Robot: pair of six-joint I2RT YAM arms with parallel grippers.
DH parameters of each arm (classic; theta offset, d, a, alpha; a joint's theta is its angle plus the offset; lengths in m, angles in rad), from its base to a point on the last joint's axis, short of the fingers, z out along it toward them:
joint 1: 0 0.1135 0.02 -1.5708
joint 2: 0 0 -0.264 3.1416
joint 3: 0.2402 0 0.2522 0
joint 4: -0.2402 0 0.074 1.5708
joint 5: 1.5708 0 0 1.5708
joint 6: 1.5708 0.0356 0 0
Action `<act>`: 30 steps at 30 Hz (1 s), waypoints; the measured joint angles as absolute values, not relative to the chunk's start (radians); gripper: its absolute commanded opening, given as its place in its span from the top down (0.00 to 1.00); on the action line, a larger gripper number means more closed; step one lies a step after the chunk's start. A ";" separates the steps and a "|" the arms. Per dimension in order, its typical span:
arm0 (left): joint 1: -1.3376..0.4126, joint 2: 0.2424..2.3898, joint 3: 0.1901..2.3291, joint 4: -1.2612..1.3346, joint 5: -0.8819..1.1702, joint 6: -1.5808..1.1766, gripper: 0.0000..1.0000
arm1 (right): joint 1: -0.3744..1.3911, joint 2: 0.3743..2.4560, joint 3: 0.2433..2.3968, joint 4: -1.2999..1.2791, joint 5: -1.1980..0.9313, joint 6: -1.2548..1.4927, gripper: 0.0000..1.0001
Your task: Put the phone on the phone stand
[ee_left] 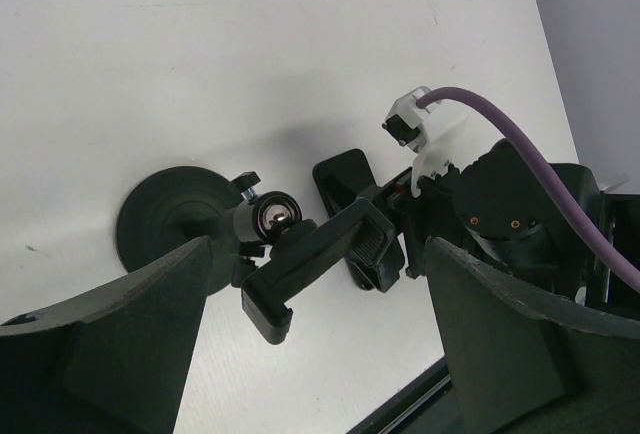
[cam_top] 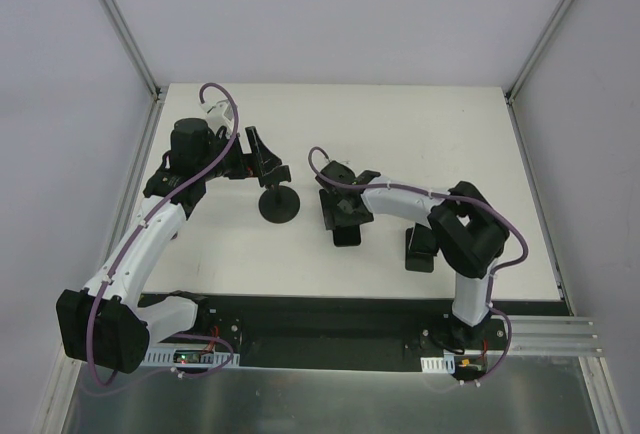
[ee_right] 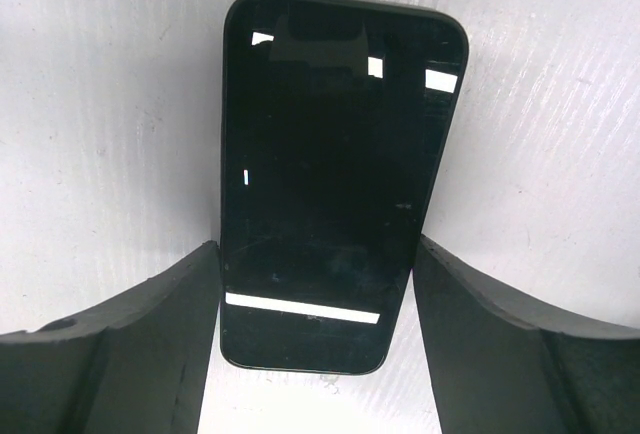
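Observation:
The phone stand has a flat round disc base point(cam_top: 279, 206), a short pole and a clamp holder point(cam_top: 264, 160) on top, left of the table's middle. My left gripper point(cam_top: 262, 157) is open, its fingers on either side of the clamp point(ee_left: 318, 254) without pressing it; the disc base point(ee_left: 168, 218) lies beyond. The black phone point(ee_right: 330, 174) lies flat on the white table, screen up. My right gripper point(ee_right: 317, 254) straddles its near half, with both fingers against its long edges. In the top view the right gripper point(cam_top: 345, 212) covers most of the phone point(cam_top: 347, 234).
A black wedge-shaped object point(cam_top: 419, 252) sits on the table under the right arm's elbow. The white table point(cam_top: 400, 134) is walled on the left, back and right. The right gripper's body and purple cable point(ee_left: 520, 144) show close in the left wrist view.

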State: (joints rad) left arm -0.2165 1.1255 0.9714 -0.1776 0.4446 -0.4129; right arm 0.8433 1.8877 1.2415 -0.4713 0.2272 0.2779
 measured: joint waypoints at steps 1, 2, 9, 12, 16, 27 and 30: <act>-0.216 1.126 0.971 -0.178 0.445 -0.413 0.15 | 0.843 1.890 1.245 -0.476 0.227 0.279 0.77; -0.216 1.126 0.971 -0.178 0.444 -0.413 0.15 | 0.843 1.890 1.247 -0.478 0.228 0.279 0.87; -0.216 1.126 0.971 -0.178 0.444 -0.413 0.15 | 0.853 1.837 1.177 -0.429 0.250 0.254 0.99; -0.216 1.126 0.971 -0.178 0.444 -0.413 0.15 | 0.864 1.774 1.105 -0.398 0.273 0.226 1.00; -0.216 1.126 0.971 -0.178 0.443 -0.413 0.15 | 0.870 1.659 1.010 -0.329 0.303 0.189 0.99; -0.216 1.125 0.971 -0.178 0.439 -0.412 0.15 | 0.871 1.464 0.901 -0.168 0.310 0.096 0.99; -0.216 1.125 0.971 -0.178 0.437 -0.412 0.14 | 0.875 1.452 0.879 -0.142 0.309 0.093 0.99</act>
State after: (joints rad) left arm -0.2165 1.1252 0.9714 -0.1776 0.4370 -0.4122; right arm 0.8753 1.4525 0.8795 -0.1425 0.3092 0.0925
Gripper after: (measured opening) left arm 0.848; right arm 0.716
